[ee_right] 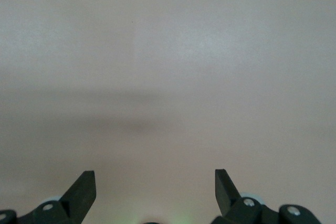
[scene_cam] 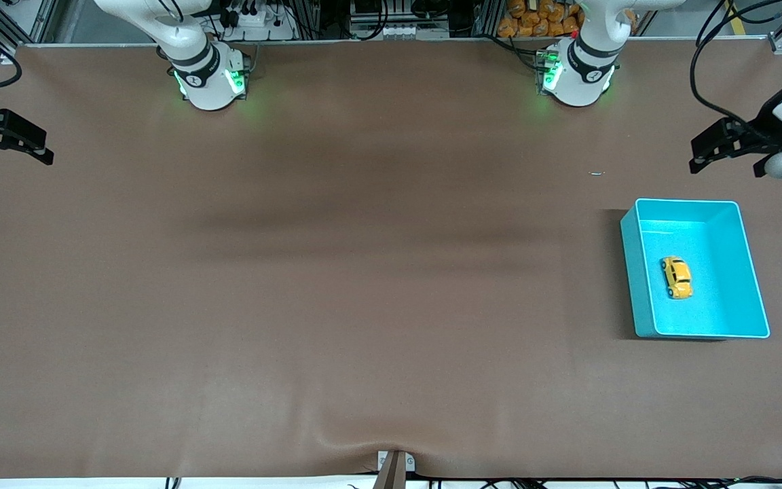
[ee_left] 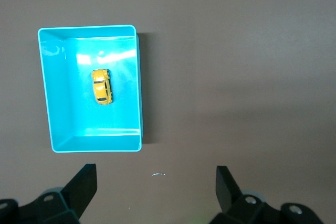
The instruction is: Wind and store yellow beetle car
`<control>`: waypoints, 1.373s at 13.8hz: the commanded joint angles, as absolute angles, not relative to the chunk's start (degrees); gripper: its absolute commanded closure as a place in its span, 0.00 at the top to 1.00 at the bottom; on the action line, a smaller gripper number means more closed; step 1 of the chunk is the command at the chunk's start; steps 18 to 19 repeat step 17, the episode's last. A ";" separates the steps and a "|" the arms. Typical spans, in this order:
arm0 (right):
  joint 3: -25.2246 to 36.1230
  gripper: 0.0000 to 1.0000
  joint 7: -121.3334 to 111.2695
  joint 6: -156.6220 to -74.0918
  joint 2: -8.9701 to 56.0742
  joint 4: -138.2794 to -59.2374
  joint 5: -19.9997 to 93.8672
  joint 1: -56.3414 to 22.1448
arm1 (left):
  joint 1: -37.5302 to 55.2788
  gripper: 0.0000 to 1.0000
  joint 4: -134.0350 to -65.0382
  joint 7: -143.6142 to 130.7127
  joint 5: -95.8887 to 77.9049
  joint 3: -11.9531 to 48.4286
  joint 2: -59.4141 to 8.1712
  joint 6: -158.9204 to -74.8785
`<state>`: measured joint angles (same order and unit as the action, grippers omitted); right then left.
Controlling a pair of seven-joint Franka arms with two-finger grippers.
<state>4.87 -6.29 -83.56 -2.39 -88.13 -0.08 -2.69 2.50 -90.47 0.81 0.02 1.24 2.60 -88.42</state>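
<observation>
Robot lab: brown-covered table (scene_cam: 364, 272), aluminium framing, cables

Tabletop (scene_cam: 337, 285) shows a matt brown covering, cloth-like and slightly rippled; the teal bin (scene_cam: 635, 272) reads as smooth glossy plastic; yellow beetle car (scene_cam: 676, 277) shiny; each tool matt black.

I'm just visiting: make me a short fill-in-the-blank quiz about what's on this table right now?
1. The yellow beetle car lies inside the teal ____.
2. The left gripper holds ____.
3. The right gripper has its jaws ____.

Missing words: bin; nothing; open
</observation>
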 commanded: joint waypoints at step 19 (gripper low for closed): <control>4.31 1.00 -5.98 -84.99 -1.58 -87.80 0.18 -2.64 | 1.41 1.00 -90.26 3.08 1.23 1.49 2.20 -85.61</control>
